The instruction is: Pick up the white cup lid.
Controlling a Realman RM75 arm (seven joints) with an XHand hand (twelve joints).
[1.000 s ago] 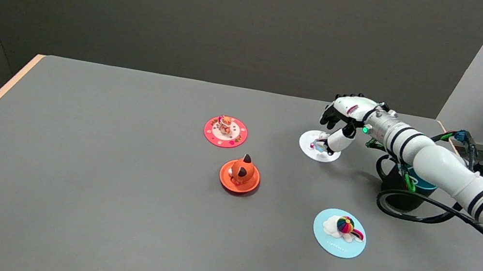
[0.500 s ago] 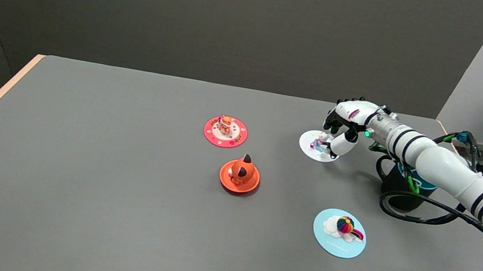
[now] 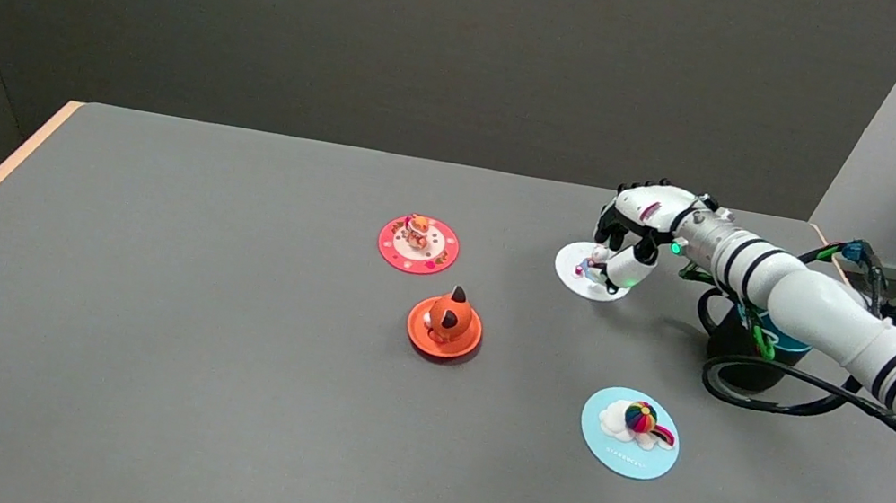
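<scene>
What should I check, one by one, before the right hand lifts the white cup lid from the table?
1. Right hand is over the white cup lid: ok.
2. Fingers closed on the lid's small figure: cannot tell, the hand hides the contact.
3. Lid lies flat on the table: ok.
4. Pink lid, orange lid and blue lid lie apart from the white one: ok.
5. Black cable under the arm is free of the lid: ok.

Mid-frame there's a pink lid (image 3: 418, 244), an orange one (image 3: 445, 324) just below, and a light blue lid (image 3: 630, 433) lower right on the gray table (image 3: 173, 315).
</scene>
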